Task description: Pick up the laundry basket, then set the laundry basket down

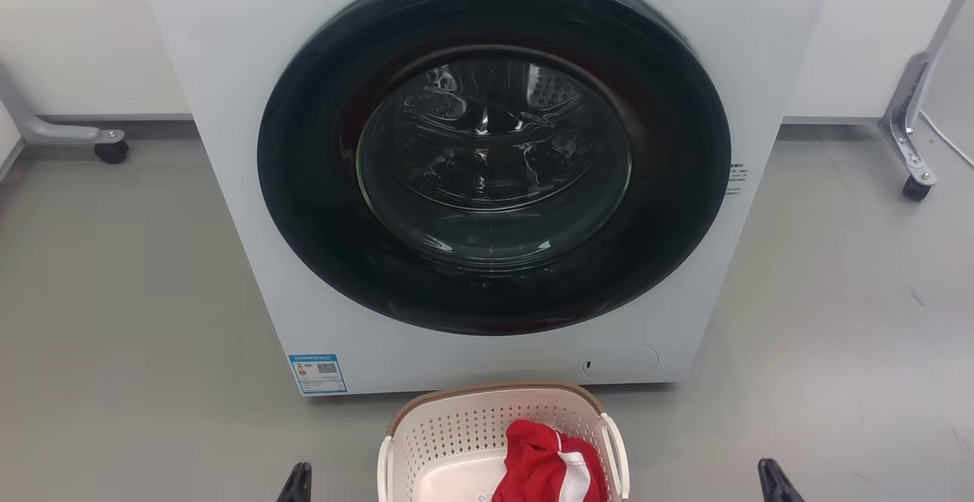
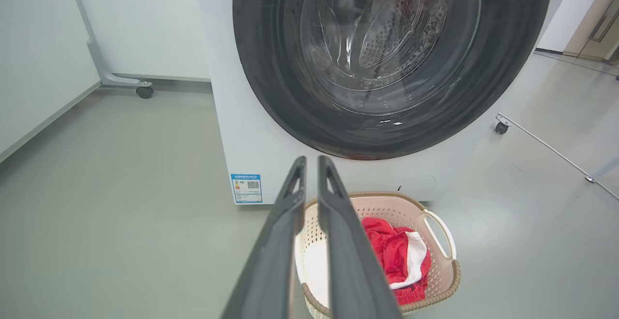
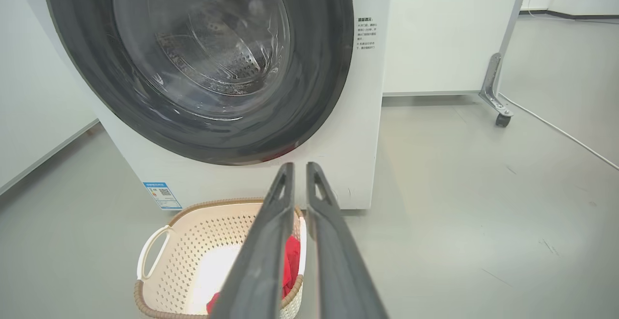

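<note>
The laundry basket (image 1: 456,430), cream with perforated sides, a brown woven-look rim and white side handles, stands on the grey floor just in front of the washer. A red and white garment (image 1: 542,462) lies in its right half. My left gripper (image 1: 297,481) hovers to the basket's left and my right gripper (image 1: 776,479) further off to its right, both apart from it. In the left wrist view the left gripper (image 2: 312,163) is shut on nothing, to the left of the basket (image 2: 387,208). In the right wrist view the right gripper (image 3: 300,169) is shut too, beside the basket (image 3: 203,241).
A white front-loading washer (image 1: 228,144) with a large dark round door (image 1: 491,152) stands close behind the basket. Metal frame legs on castors sit at the far left (image 1: 110,150) and far right (image 1: 915,186). A white cable (image 3: 556,130) runs along the floor on the right.
</note>
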`<state>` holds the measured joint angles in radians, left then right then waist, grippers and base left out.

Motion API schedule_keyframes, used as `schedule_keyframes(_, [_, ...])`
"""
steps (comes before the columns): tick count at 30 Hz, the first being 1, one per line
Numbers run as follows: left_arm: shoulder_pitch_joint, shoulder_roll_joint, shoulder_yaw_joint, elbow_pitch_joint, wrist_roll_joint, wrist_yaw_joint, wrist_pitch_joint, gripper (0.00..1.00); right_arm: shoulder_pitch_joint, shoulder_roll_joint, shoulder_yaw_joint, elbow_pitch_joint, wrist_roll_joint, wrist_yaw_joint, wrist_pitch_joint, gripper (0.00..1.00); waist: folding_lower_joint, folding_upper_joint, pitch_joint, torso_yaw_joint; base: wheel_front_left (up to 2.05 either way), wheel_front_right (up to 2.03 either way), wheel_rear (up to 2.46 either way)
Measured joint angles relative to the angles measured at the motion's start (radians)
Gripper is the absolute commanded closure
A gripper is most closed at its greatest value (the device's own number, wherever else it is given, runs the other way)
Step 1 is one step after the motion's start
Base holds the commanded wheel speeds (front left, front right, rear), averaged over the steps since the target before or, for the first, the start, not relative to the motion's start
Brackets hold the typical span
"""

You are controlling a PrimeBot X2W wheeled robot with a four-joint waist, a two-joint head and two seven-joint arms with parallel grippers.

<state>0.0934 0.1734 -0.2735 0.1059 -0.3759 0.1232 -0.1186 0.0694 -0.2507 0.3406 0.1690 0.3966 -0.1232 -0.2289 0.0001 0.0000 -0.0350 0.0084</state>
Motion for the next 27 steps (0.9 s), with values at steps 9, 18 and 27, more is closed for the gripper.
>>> schedule_keyframes(9, [-0.003,-0.014,0.032,0.014,-0.077,-0.019,0.021,1.00,0.002,0.017,-0.042,0.008,0.080,0.018,0.027,1.00,0.0000,0.0000,0.004,-0.001,0.00,0.00,0.00])
schedule_keyframes(18, [-0.009,-0.021,0.067,0.029,-0.202,-0.038,0.043,1.00,-0.010,0.037,-0.086,0.021,0.201,0.040,0.065,1.00,0.0000,0.0000,0.007,-0.002,0.00,0.00,0.00])
schedule_keyframes(27, [-0.026,-0.034,0.097,0.045,-0.311,-0.060,0.064,1.00,-0.021,0.054,-0.126,0.031,0.306,0.061,0.095,1.00,0.0000,0.0000,0.010,-0.002,0.00,0.00,0.00])
